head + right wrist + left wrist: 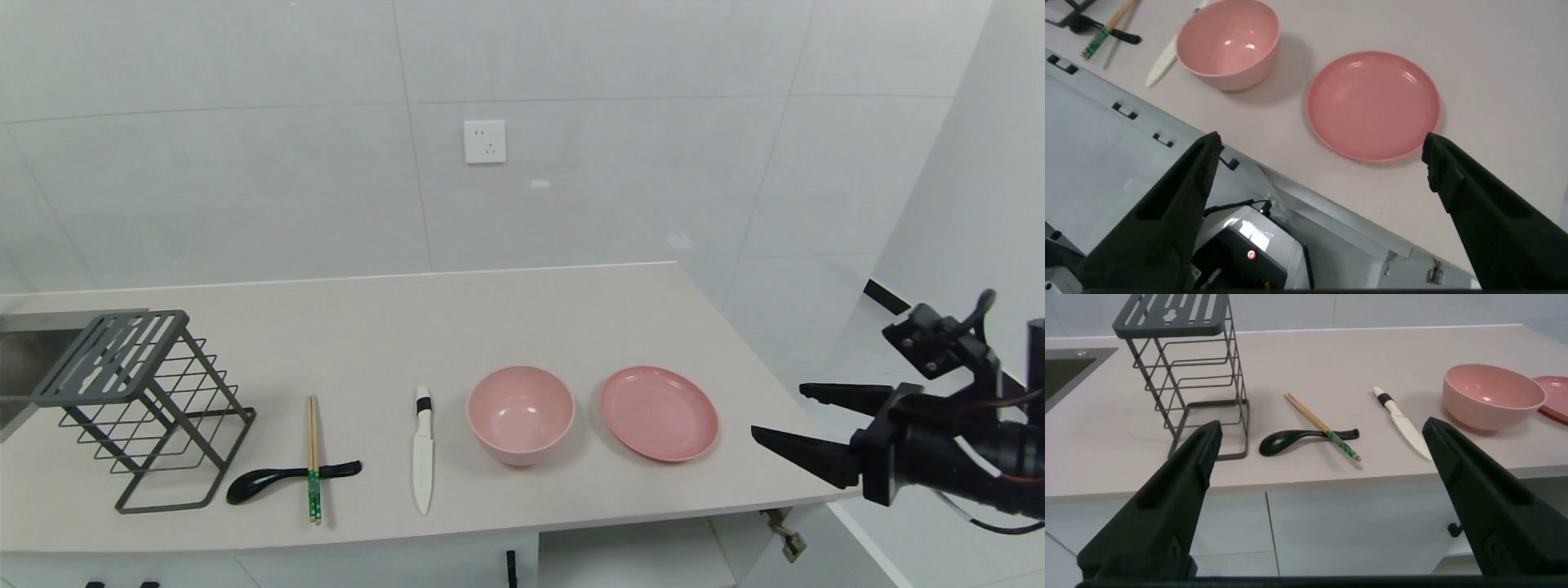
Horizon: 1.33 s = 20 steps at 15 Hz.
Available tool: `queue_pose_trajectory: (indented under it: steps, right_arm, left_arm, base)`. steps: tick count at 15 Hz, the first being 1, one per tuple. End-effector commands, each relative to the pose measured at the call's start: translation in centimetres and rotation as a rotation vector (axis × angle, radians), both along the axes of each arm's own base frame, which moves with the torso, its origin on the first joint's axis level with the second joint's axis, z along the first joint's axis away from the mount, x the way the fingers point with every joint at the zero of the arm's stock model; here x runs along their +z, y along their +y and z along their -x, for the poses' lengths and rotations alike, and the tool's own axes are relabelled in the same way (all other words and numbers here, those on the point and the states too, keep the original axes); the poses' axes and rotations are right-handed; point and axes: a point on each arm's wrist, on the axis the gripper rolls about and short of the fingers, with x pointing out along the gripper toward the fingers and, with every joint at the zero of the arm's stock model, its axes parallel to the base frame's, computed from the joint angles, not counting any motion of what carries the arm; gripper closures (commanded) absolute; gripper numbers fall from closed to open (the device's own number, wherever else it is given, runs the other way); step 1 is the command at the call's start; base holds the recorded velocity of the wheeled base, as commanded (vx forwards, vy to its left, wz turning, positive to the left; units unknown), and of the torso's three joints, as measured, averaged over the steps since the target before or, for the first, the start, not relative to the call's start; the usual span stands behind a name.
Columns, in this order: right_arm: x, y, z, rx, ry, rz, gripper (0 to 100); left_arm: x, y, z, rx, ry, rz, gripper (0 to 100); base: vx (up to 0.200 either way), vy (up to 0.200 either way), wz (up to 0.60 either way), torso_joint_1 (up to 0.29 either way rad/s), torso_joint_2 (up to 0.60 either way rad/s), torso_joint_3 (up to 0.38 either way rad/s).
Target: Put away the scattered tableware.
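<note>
Head view, from the left: the rack [139, 400] is stood as the likely store; spoon [277, 478], chopsticks [313, 461], knife [422, 453], bowl [521, 414] and plate [659, 412] are laid in a row. Left gripper [1321, 429] and right gripper [780, 412] are held wide, empty, the latter near the plate.

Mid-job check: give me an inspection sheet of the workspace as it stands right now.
Surface: beige counter, dry, no spills seen.
Job's things: wire rack at the left. Then, left to right, a black spoon with chopsticks lying across its handle, a white knife, an upright pink bowl and a pink plate. All lie loose on the counter.
Clutter: nothing seen.
Grippers: right gripper open and empty, off the counter's right end near the plate. Left gripper open and empty, in front of the counter.
Cables: black cable under the right arm, clear of the counter.
Surroundings: tiled wall with a socket; sink at far left.
</note>
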Motion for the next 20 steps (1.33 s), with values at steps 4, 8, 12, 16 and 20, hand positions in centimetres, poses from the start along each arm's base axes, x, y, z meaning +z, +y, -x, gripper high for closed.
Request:
queue_pose_trajectory:
  steps: [4, 8, 12, 16, 20]
  right_arm:
    - [-3.2, 0.4, -3.4, -0.046, 0.088, 0.040, 0]
    - [-4.6, 0.6, -5.0, -0.049, 0.115, 0.049, 0]
    - [-6.5, 0.6, -6.5, -0.064, 0.113, 0.049, 0]
    - [-7.7, 0.7, -7.8, -0.073, 0.108, 0.049, 0]
    - [-8.0, 0.5, -10.3, -0.116, 0.077, 0.053, 0]
  left_arm:
    - [0.0, 0.0, 0.0, -0.001, 0.001, 0.000, 0]
    - [0.0, 0.0, 0.0, -0.001, 0.001, 0.000, 0]
    - [0.0, 0.0, 0.0, 0.001, 0.001, 0.000, 0]
    - [0.0, 0.0, 0.0, -0.001, 0.001, 0.000, 0]
    - [0.0, 0.0, 0.0, -0.001, 0.001, 0.000, 0]
  base:
    - [0.000, 0.000, 0.00, 0.000, 0.00, 0.000]
    - [0.000, 0.000, 0.00, 0.000, 0.00, 0.000]
    - [0.000, 0.000, 0.00, 0.000, 0.00, 0.000]
    - [0.000, 0.000, 0.00, 0.000, 0.00, 0.000]
    - [0.000, 0.000, 0.00, 0.000, 0.00, 0.000]
